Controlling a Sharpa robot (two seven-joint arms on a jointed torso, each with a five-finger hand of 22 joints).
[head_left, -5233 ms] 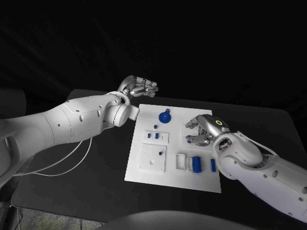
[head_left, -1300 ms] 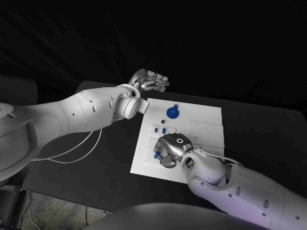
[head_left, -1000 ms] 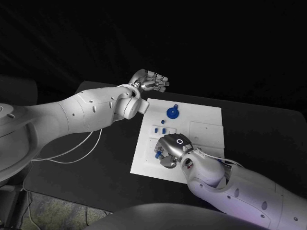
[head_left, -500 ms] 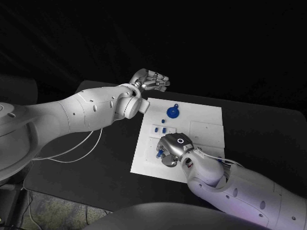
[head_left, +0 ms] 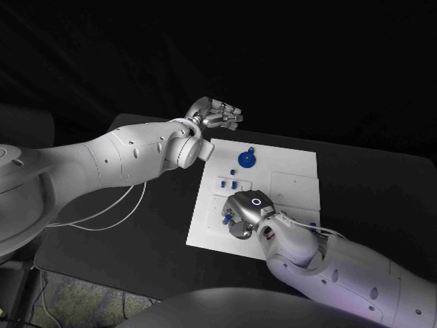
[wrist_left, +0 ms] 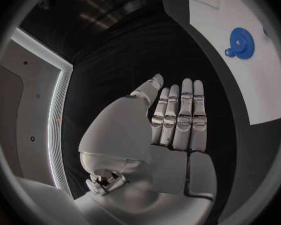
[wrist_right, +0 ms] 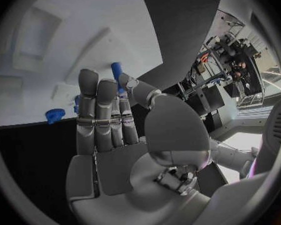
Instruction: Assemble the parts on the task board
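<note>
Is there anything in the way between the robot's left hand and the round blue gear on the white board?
Nothing visible is. The left hand hovers past the far edge of the task board, holding nothing. Between it and the blue gear lie only bare black table and bare white board.

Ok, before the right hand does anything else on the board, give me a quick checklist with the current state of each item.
1. Right hand over the task board, above its near-left section: ok.
2. Right hand holding a blue part: cannot tell; the part shows at its fingertips, but contact is unclear.
3. Left hand off the board, beyond its far-left corner, holding nothing: ok.
4. Blue gear lying on the far part of the board, away from both hands: ok.
5. Small blue pegs beside the right hand untouched: cannot tell.
</note>
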